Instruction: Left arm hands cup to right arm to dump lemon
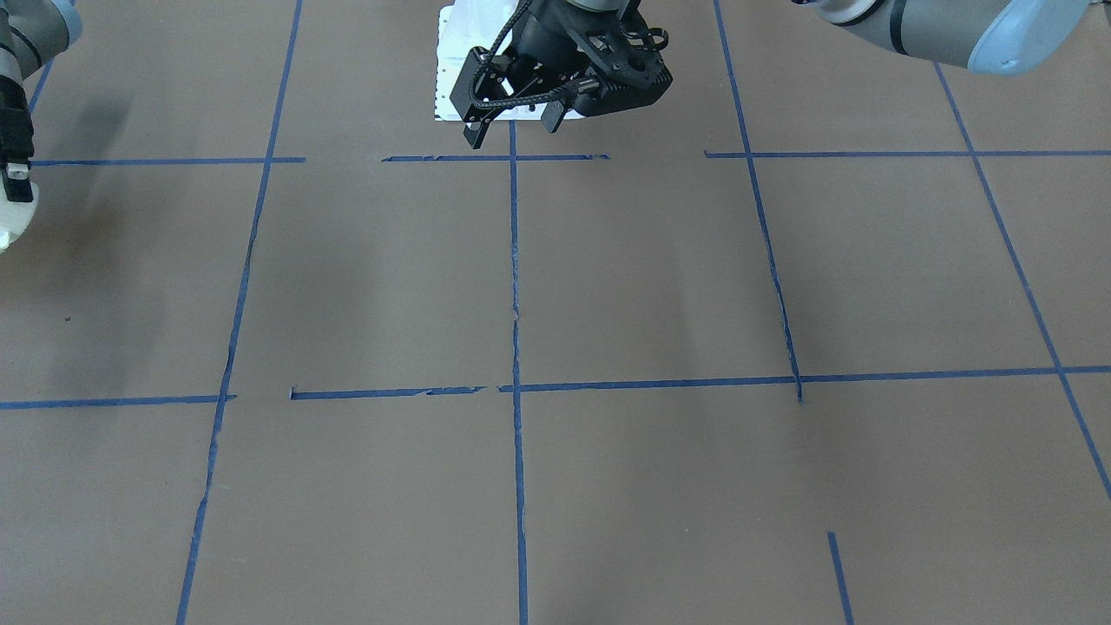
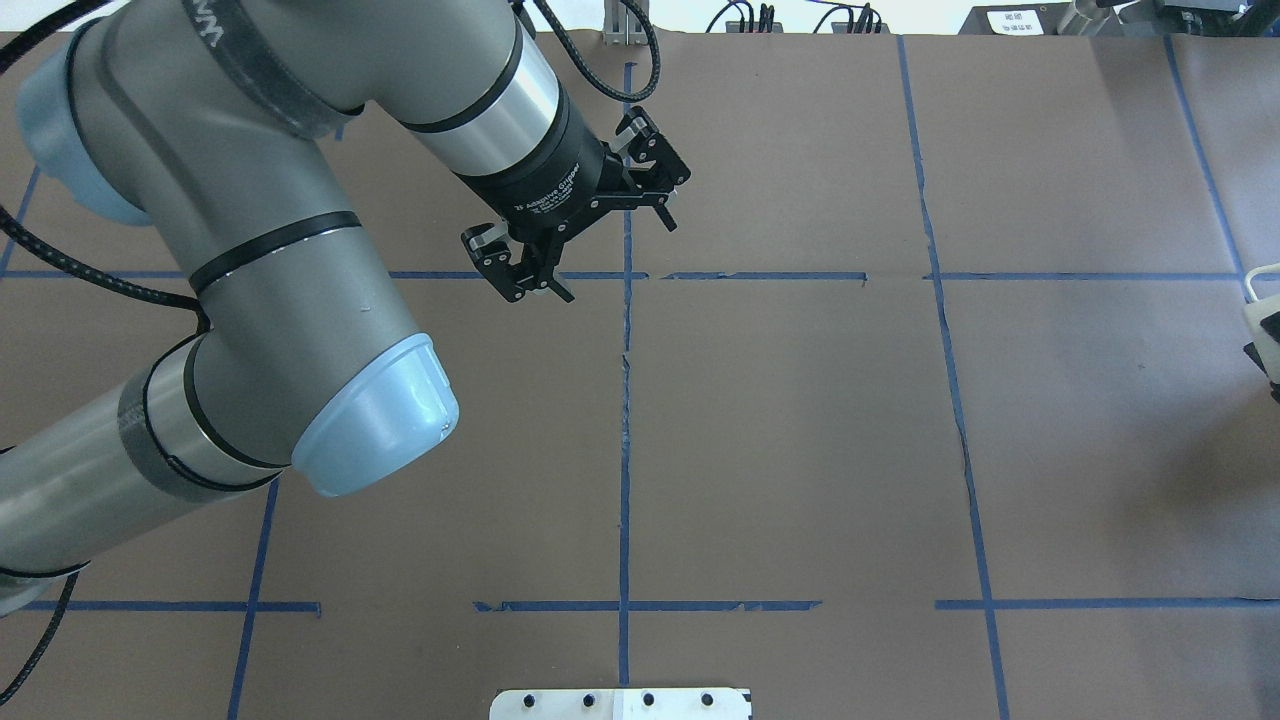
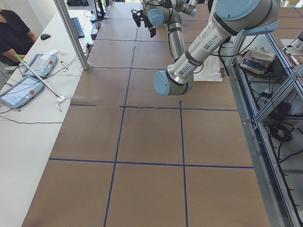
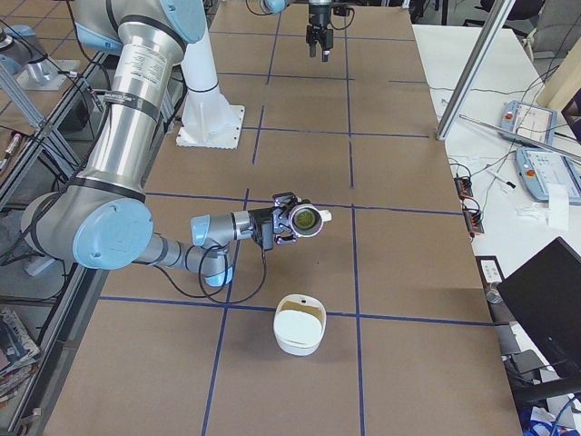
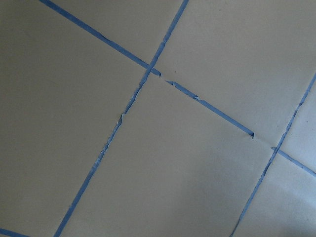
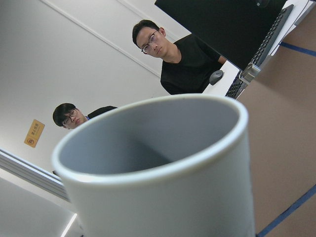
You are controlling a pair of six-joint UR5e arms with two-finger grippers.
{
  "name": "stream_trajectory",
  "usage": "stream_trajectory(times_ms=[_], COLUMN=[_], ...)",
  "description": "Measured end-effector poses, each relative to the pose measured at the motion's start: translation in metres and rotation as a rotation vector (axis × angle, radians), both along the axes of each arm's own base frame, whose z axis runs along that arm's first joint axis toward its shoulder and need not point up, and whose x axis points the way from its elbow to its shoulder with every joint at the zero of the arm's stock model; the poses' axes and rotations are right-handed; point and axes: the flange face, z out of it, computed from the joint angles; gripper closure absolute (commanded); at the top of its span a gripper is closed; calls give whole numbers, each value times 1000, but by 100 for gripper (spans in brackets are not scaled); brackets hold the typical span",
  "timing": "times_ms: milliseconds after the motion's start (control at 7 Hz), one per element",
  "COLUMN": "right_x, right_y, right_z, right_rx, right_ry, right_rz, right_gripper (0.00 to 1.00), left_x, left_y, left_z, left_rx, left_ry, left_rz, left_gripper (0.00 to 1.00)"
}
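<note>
White cup [image 6: 168,202] grey inside, yellow-green lemon [image 4: 305,217], brown table [image 1: 660,278] gridded with blue tape [image 1: 515,286]

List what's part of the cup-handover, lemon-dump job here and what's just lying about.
Job:
- cup, tipped, in the right gripper
- lemon, inside it
- left gripper, open and empty
- white bowl, likely the dump target

Lying about:
- teach pendants
- keyboard
- mouse

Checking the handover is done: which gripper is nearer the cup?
Right. The right gripper grips the cup itself, tipped sideways; the left gripper hangs open, far from it.
</note>
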Motion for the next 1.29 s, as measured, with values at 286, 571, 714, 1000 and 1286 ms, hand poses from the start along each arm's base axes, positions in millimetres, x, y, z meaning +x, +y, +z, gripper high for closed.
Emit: stream_trajectory(times_ms=[286, 571, 714, 1000, 1286], right_x=[30, 56, 77, 102, 113], right_y=[4, 4, 6, 11, 15], right_z=[16, 32, 52, 81, 90], right_rx=[-53, -111, -142, -200, -246], right_ry=[-228, -433, -550, -805, -1049], right_rz=[4, 13, -4, -73, -126], right_gripper=[100, 99, 98, 92, 92], left_x=[1, 1, 1, 2, 1], left_y=[-1, -2, -2, -3, -3], left_z=[1, 2, 2, 2, 1], left_rx=[2, 6, 8, 13, 20], left_ry=[-5, -9, -11, -13, -15], left_rz=[-8, -17, -20, -27, -37], left_gripper=[0, 0, 0, 0, 0])
